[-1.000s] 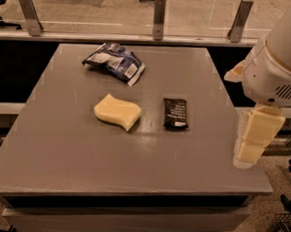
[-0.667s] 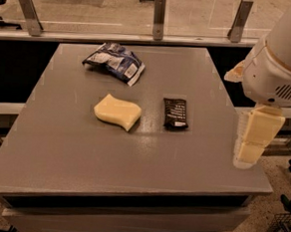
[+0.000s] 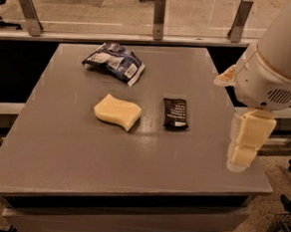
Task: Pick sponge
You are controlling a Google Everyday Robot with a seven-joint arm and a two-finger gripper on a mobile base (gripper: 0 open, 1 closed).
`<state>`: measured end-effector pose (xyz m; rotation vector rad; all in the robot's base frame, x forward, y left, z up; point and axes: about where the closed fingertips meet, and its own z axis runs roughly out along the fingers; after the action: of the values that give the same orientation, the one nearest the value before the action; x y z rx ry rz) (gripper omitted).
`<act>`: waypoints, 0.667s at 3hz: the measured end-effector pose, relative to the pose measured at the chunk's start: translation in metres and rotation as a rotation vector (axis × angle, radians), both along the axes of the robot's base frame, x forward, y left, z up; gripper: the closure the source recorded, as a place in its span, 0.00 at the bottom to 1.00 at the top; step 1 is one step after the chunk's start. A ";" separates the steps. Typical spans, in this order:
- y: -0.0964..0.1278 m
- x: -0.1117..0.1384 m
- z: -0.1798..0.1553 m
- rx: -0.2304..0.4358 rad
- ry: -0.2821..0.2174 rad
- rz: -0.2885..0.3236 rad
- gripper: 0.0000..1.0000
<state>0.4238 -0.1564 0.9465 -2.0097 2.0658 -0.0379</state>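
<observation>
The sponge (image 3: pixel 117 111) is a pale yellow foam block with wavy sides, lying flat near the middle of the grey table (image 3: pixel 63 152). My gripper (image 3: pixel 244 145) hangs from the white arm at the table's right edge, well to the right of the sponge and apart from it. Its pale yellow segmented fingers (image 3: pixel 253 131) point down and hold nothing.
A small black snack bar wrapper (image 3: pixel 175 113) lies just right of the sponge. A blue and white chip bag (image 3: pixel 114 61) lies at the back of the table. A glass rail with metal posts (image 3: pixel 159 10) runs behind the table.
</observation>
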 end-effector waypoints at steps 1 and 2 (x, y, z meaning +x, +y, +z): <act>0.016 -0.008 -0.008 0.049 0.015 0.050 0.00; 0.040 -0.021 -0.014 0.084 0.035 0.116 0.00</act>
<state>0.4025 -0.1162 0.9328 -2.0885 1.9331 0.1049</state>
